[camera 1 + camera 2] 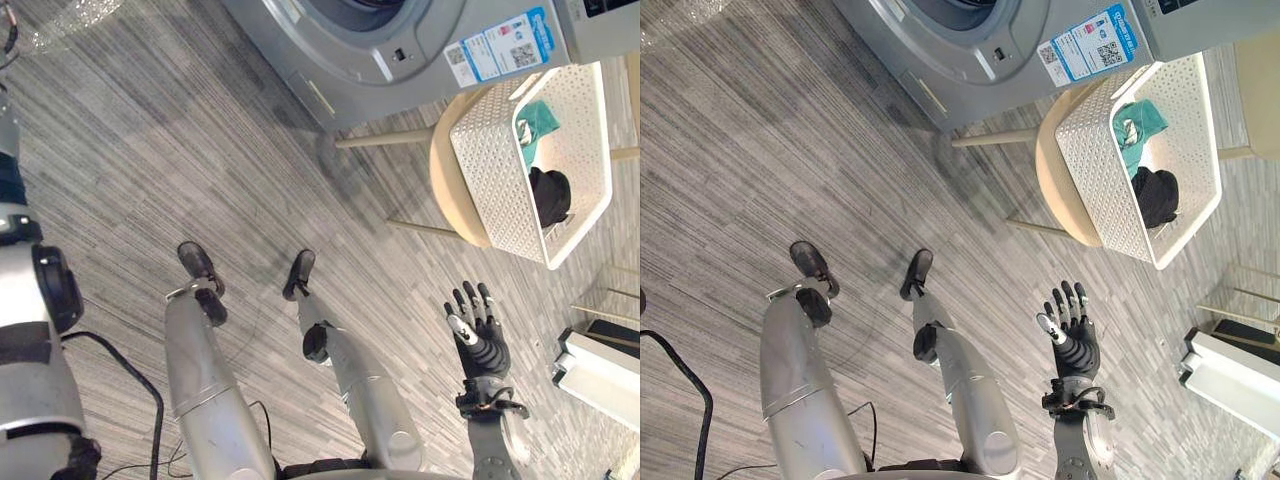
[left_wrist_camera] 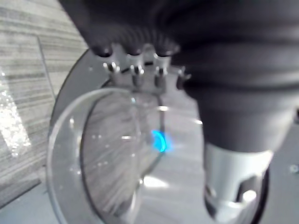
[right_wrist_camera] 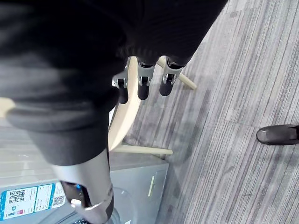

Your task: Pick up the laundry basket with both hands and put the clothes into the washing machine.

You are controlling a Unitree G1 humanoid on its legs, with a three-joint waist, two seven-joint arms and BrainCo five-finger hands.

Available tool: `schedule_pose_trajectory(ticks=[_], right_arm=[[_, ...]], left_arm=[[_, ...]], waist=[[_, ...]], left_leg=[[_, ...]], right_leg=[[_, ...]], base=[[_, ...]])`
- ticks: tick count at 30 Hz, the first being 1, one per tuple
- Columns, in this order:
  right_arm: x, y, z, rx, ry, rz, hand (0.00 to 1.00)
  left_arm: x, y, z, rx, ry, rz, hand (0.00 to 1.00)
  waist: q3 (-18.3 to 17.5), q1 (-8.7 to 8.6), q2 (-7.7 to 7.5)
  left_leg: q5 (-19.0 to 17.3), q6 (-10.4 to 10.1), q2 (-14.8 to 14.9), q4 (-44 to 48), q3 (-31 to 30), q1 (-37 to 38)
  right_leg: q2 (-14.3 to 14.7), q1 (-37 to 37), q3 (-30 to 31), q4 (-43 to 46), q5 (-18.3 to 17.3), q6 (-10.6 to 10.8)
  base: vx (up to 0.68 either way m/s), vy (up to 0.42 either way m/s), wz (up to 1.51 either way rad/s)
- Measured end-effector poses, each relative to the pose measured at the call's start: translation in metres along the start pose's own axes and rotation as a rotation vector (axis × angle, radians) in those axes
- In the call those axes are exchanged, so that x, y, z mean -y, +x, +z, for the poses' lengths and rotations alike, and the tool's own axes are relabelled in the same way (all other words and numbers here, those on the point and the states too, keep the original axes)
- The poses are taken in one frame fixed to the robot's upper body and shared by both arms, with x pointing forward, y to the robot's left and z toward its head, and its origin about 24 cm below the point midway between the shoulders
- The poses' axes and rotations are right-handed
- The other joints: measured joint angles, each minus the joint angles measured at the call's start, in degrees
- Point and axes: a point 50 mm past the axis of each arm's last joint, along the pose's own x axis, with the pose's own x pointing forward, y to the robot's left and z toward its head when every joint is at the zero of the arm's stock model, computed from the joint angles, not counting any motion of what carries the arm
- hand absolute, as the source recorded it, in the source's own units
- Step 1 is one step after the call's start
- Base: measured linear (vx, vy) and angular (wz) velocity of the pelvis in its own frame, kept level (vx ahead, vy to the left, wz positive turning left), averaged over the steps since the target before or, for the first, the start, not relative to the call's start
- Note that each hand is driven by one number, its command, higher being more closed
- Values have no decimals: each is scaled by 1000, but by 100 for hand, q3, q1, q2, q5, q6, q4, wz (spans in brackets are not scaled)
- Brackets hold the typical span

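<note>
- Step-wise I'm right at the start: the basket (image 1: 490,170) sits on the round stool (image 1: 450,200) just beside the washing machine (image 1: 380,40) and hasn't been lifted yet.
- The clothes are all in the basket, a green piece (image 1: 541,120) and a black piece (image 1: 550,195).
- My right hand (image 1: 478,332) hangs over the floor, well short of the stool. Its fingers (image 1: 470,298) are straight and fanned out, and they hold and touch nothing.
- My left hand (image 2: 136,70) is up against the washer's glass door (image 2: 107,154). It's open, not gripping the rim.
- Next move, I reckon: bring both hands to opposite edges of the basket and curl under the rim evenly. It overhangs the stool's edge, so a lopsided grab could tip it.
</note>
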Motion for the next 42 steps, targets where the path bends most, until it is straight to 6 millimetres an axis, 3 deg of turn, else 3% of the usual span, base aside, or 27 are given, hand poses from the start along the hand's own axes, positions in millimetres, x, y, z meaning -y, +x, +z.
schedule_pose_trajectory(ticks=[4,10,12,13,15,16,18,19,22,26,28,31,34,36,42], right_arm=[[0,0,0,-5,-1,2,0],[2,1,-4,-26,-9,-1,0],[4,2,-4,-29,-12,-9,0],[6,2,-5,-31,-14,-16,0],[20,1,-9,-52,-37,-71,0],[25,0,-10,-58,-43,-90,0],[45,-1,-14,-79,-72,-174,0],[51,-1,-15,-89,-89,-194,0],[68,-1,-21,-138,-156,-246,0],[69,7,-24,-137,-169,-257,0],[68,12,-20,-108,-160,-271,0],[70,18,-12,-70,-185,-312,0],[71,28,-1,-23,-235,-349,0],[71,33,6,1,-265,-358,0],[58,69,41,137,-349,-342,0]], left_arm=[[-13,-11,-23,-25,-20,-1,0],[-28,-63,-81,-102,-1,-44,0],[-41,-99,-112,-173,2,-42,0],[-44,-110,-119,-187,-2,-37,0],[-63,-154,-145,-261,14,-3,0],[-70,-166,-151,-285,25,11,0],[-97,-218,-171,-389,59,71,0],[-102,-231,-175,-416,72,82,0],[-118,-295,-189,-552,105,117,0],[-101,-347,-199,-691,67,59,0],[-93,-367,-203,-756,57,15,0],[-77,-394,-209,-848,-2,-26,0],[-66,-425,-219,-982,-24,-53,0],[-60,-433,-221,-1020,-36,-78,0],[-10,-473,-229,-1193,-136,-324,0]], waist=[[17,2,24],[146,95,215],[154,103,360],[143,109,402],[-19,135,610],[-109,138,674],[-508,197,953],[-630,217,1022],[-1133,231,1383],[-1372,170,1522],[-1469,72,1475],[-1635,71,1393],[-1917,59,1421],[-1933,52,1429],[-1957,-79,1441]], left_leg=[[-30,-43,-5,-82,102,379],[-58,-117,-279,-538,331,1363],[22,-163,-491,-767,408,1943],[34,-180,-543,-820,427,2106],[37,-188,-762,-1065,537,2724],[41,-196,-825,-1135,561,2850],[73,-240,-1096,-1475,671,3423],[77,-244,-1178,-1587,677,3574],[170,-285,-1538,-2159,697,4327],[394,-314,-1782,-2723,640,4943],[532,-336,-1889,-3064,636,5190],[750,-378,-2002,-3578,700,5624],[818,-412,-2026,-3841,814,5883],[829,-423,-2026,-3868,810,5945],[1035,-433,-2134,-4228,729,6275]], right_leg=[[-53,178,88,164,-96,-44],[-351,629,135,660,-513,-49],[-576,955,120,1001,-809,-16],[-638,1052,118,1106,-896,-12],[-876,1435,110,1389,-1213,59],[-928,1508,111,1432,-1278,77],[-1124,1859,173,1482,-1435,158],[-1174,1953,194,1463,-1469,184],[-1318,2477,249,1305,-1570,269],[-1366,3039,164,1061,-1566,272],[-1384,3193,132,957,-1567,272],[-1378,3423,172,830,-1562,267],[-1310,3573,276,660,-1508,263],[-1291,3656,280,575,-1475,260],[-1295,3836,309,542,-1459,274]], base=[[45,7,2],[56,2,24],[110,9,48],[126,7,47],[112,2,45],[143,-5,34],[164,-5,22],[144,9,17],[133,-8,15],[84,-57,13],[22,-75,11],[22,-77,-3],[12,-46,-17],[19,-15,-5],[-4,-5,-1]])
